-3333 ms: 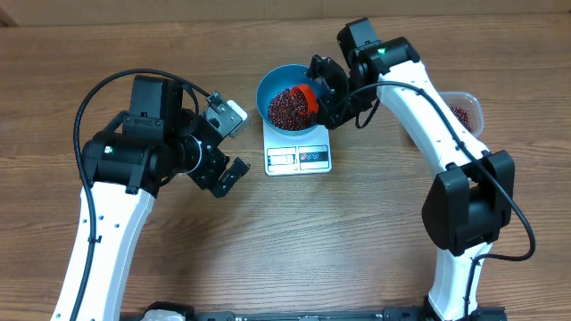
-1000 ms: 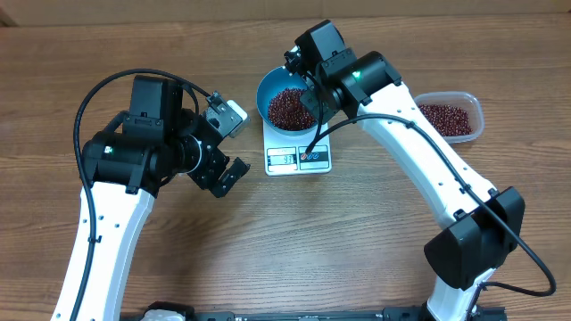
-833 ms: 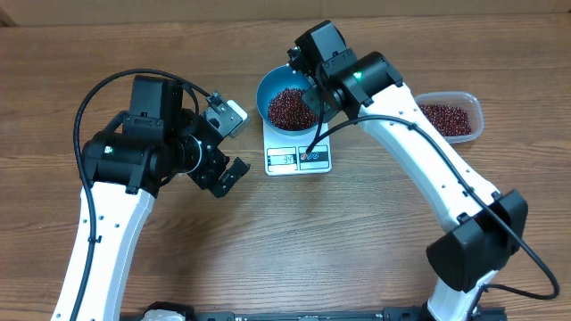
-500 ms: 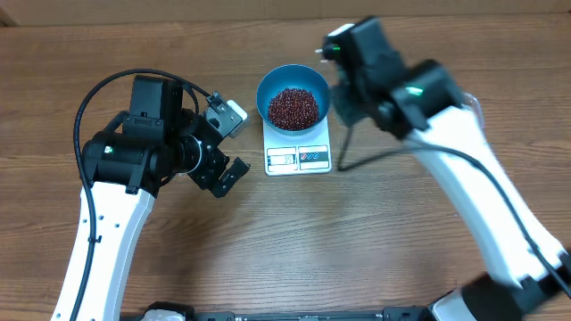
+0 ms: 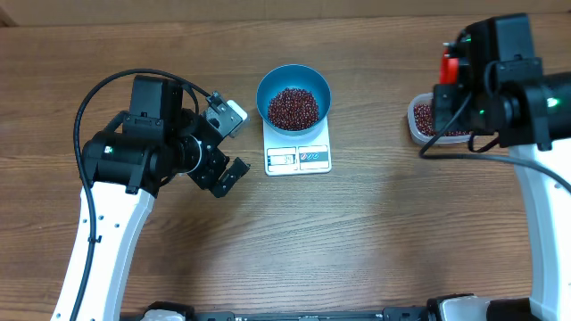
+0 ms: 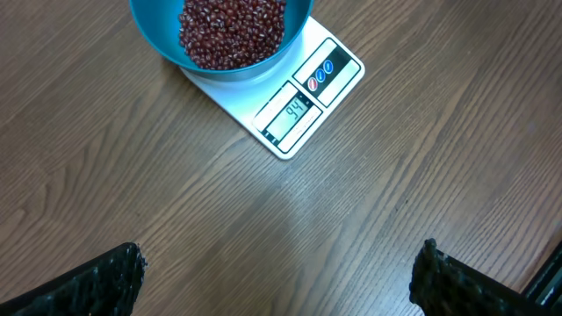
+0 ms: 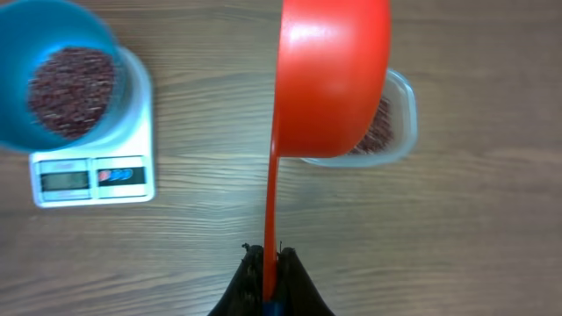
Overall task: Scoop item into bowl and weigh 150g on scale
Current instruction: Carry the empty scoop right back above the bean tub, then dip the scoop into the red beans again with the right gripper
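The blue bowl (image 5: 293,96) stands on the white scale (image 5: 298,153) and holds a heap of dark red beans (image 5: 293,107). In the left wrist view the scale (image 6: 303,101) has lit digits, with the bowl (image 6: 158,26) at the top edge. My left gripper (image 6: 277,281) is open over bare wood, left of the scale. My right gripper (image 7: 270,262) is shut on the thin handle of an orange-red scoop (image 7: 334,75). The scoop hangs over a clear tub (image 7: 401,118) at the far right. No beans show on the scoop face I see.
The clear tub (image 5: 419,120) holds more beans and sits partly under my right wrist. A black cable loops from the left arm (image 5: 116,169). Bare wooden tabletop (image 5: 357,232) lies in front of the scale.
My right arm has swung from the bowl to the right, carrying the scoop over the clear tub. The left arm has not moved.
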Tool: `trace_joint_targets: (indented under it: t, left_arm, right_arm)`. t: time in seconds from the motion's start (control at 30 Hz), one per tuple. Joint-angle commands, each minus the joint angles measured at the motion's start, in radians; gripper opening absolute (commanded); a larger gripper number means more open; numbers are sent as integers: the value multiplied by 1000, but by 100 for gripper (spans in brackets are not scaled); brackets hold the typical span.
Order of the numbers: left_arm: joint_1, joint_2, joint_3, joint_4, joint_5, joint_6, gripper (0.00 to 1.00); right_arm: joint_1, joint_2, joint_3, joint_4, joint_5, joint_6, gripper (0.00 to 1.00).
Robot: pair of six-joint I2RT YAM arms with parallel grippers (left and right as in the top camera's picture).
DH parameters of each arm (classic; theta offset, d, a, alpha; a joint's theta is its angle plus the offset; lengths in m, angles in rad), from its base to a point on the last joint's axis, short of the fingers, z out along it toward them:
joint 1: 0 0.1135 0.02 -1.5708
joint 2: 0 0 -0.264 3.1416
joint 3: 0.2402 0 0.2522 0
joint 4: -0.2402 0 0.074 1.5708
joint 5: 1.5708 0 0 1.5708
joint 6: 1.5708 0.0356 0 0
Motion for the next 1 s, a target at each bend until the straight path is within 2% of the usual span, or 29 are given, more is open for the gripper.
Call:
trace_joint_targets:
  t: [0.0,0.23,0.53,0.8,0.97]
  left_arm:
    - [-1,7,16,0,14,23,100]
    - [-1,7,16,0,14,22,100]
    - [-1,7,16,0,14,23,100]
    - [-1,7,16,0,14,23,100]
    - [-1,7,16,0,14,23,100]
  right_arm:
    - [-72,-3,-83,31,-8,8,4]
    - [-149,-2,-261,209,-8,0,4]
    - [-154,38,-507,455,-5,-82,4]
    - [-170,143,-549,578,10,-85,4]
    - [-187,195,-520,528,10,-84,4]
